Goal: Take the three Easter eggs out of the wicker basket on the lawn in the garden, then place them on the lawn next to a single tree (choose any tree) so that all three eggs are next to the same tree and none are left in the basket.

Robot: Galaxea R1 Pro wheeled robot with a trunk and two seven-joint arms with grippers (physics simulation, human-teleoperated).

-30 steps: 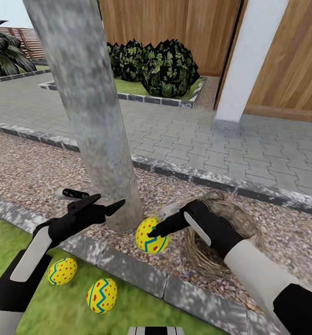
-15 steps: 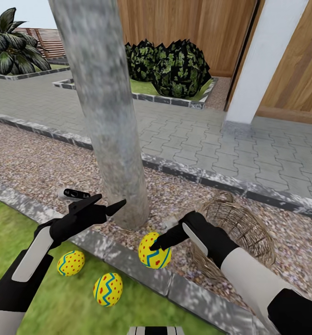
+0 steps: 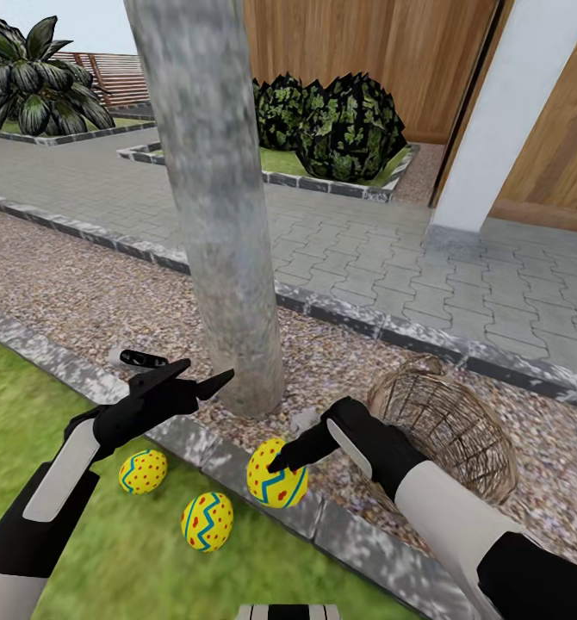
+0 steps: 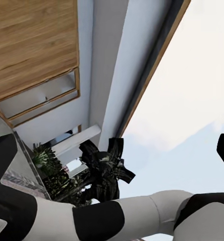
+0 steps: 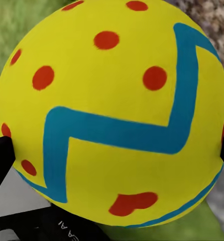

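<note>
Fingers (image 3: 282, 458) with egg (image 3: 275, 476) now over kerb (image 3: 340, 530)

A yellow Easter egg (image 5: 112, 113) with red dots and a blue zigzag sits between black fingertips (image 5: 1, 163), apparently gripped.

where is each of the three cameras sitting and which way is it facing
Head view: on the robot's head, looking forward and down at the tree, gravel, lawn and wicker basket; both arms show, the left end effector open, the right end effector holding an egg.
Left wrist view: on the left arm, aimed up at sky, a wooden wall and a palm crown; black-and-white arm segments cross it.
Right wrist view: on the right arm, close on the held egg, fingertips at its sides.
Shared: head and right wrist views show that egg.
</note>
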